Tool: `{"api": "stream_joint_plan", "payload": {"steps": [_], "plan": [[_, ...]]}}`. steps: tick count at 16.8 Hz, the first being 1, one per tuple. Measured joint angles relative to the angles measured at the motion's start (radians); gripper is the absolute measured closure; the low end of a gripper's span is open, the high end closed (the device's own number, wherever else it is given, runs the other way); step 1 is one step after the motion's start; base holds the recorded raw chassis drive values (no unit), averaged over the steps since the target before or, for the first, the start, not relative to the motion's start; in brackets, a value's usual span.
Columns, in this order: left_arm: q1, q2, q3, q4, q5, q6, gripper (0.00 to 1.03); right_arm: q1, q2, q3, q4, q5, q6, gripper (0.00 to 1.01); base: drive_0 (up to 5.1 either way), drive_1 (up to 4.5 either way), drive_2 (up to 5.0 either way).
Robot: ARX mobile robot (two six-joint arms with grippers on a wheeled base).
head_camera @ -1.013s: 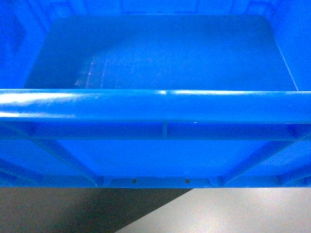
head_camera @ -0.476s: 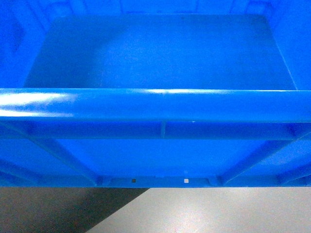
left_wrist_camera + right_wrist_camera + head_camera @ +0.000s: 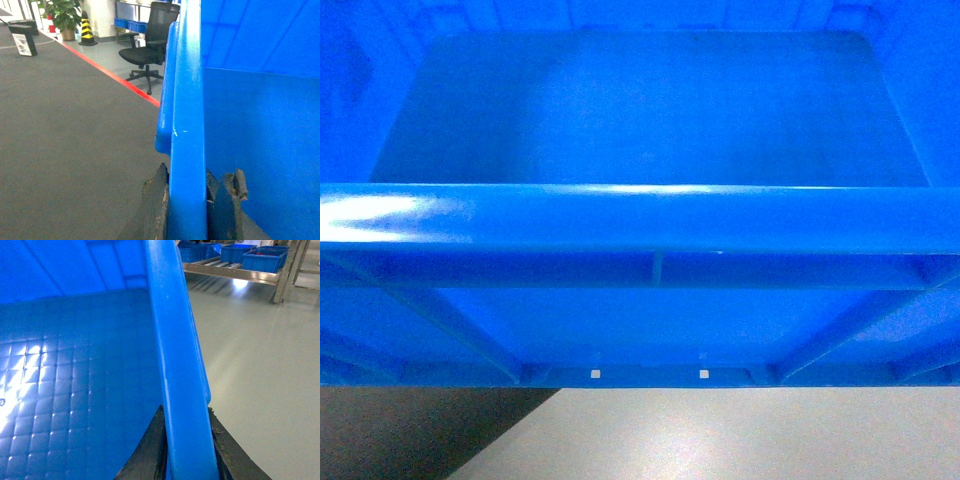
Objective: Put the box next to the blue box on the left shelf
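Box (image 3: 650,110) fills almost the whole head view, its thick rolled rim (image 3: 640,215) lying straight across the middle and its smooth floor seen beyond it, so it is judged to be carried level and close in front of the robot, clear of the floor. It is held at both side walls at once: in the left wrist view the left hand (image 3: 187,210) is closed on the box's wall, one worn dark pad outside the rim and one inside, and in the right wrist view the right hand (image 3: 187,450) is clamped on the opposite wall in the same way, a pad on each face. A grip from two sides is presumably chosen because the crate is too wide for one hand and would tip if taken at one edge only. Below the box's near wall, grey floor (image 3: 750,440) is seen with a darker mat (image 3: 400,430) at the left. Farther off on the left side a red floor line (image 3: 112,75), an office chair (image 3: 150,42), a striped cone (image 3: 87,30) and a potted plant (image 3: 62,15) are seen. Farthest, in the right wrist view, a roller rack (image 3: 230,270) carrying blue crates (image 3: 262,257) stands well apart from the robot; whether this is the left shelf cannot be told. The placing is judged not yet begun, the carry being the step in hand.
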Motion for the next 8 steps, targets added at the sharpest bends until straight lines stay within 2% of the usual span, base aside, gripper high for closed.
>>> {"api": "stream_joint_plan", "payload": {"steps": [8], "plan": [[0.000, 0.000, 0.000, 0.000, 0.000, 0.000, 0.92, 0.000, 0.000, 0.000, 0.000, 0.000, -0.002, 0.88, -1.6, -1.62, -1.6]]}}
